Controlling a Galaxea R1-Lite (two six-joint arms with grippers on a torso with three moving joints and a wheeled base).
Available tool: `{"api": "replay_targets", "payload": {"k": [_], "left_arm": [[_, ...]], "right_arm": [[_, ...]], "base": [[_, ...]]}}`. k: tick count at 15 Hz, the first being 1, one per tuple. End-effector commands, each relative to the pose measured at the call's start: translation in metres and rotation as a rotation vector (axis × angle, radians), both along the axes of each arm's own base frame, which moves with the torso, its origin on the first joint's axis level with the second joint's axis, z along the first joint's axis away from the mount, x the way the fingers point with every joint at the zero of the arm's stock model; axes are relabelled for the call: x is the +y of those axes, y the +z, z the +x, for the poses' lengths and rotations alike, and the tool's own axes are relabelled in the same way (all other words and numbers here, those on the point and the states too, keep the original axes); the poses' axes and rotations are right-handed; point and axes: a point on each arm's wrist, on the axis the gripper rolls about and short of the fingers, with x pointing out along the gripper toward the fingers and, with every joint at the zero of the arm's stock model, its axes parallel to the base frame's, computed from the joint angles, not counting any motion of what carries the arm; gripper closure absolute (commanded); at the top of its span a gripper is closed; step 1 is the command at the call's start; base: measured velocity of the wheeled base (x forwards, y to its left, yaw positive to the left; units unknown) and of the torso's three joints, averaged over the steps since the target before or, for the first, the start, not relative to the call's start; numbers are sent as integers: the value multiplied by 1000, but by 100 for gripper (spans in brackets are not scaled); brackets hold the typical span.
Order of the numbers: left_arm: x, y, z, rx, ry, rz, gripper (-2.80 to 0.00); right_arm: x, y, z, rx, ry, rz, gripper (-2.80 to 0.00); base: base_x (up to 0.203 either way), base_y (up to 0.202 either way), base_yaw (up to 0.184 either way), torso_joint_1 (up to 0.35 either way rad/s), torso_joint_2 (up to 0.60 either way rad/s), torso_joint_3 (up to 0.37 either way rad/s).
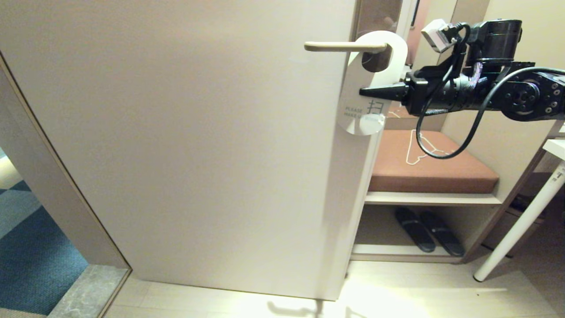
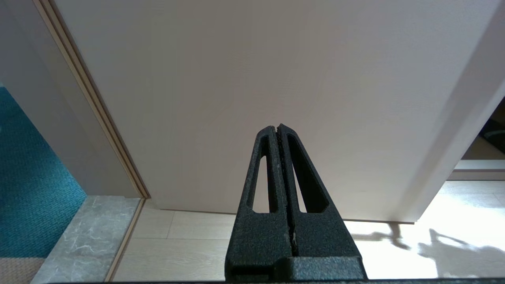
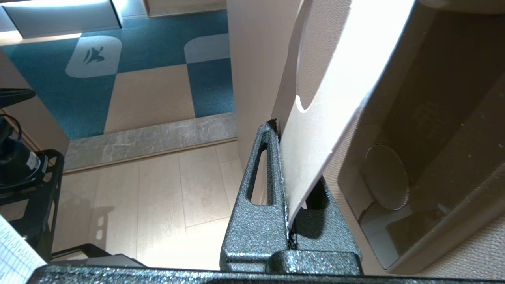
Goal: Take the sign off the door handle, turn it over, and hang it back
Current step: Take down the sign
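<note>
right pincer [image 1: 368, 92]: clamped on the sign [image 1: 368, 84], white MAKE UP ROOM face out
sign: hooked over the door handle [image 1: 342, 46] just above the pincer
progress: sign just gripped, still to be taken off, turned over and rehung
left pincer [image 2: 277, 128]: closed, parked

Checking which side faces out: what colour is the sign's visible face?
White, with grey lettering; the sign shows best in the head view.

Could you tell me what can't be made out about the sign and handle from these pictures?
- Sign's other face: turned away in the head view; only white card shows in the right wrist view.
- Handle: outside both wrist views.
- Right gripper's second finger: mostly behind the sign in the right wrist view.
- Left gripper: outside the head view.
</note>
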Motion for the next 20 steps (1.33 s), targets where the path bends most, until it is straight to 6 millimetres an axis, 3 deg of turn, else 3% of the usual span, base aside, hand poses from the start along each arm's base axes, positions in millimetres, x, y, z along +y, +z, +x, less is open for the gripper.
{"api": "replay_targets", "payload": {"k": [1,20], "left_arm": [[0,0,0,2,0,0,0],[0,0,0,2,0,0,0]], "right_arm": [[0,4,-4,-10,8,3,0],[21,15,-15,-37,9,-1,0]], "base": [[0,0,0,0,0,0],[0,0,0,0,0,0]]}}
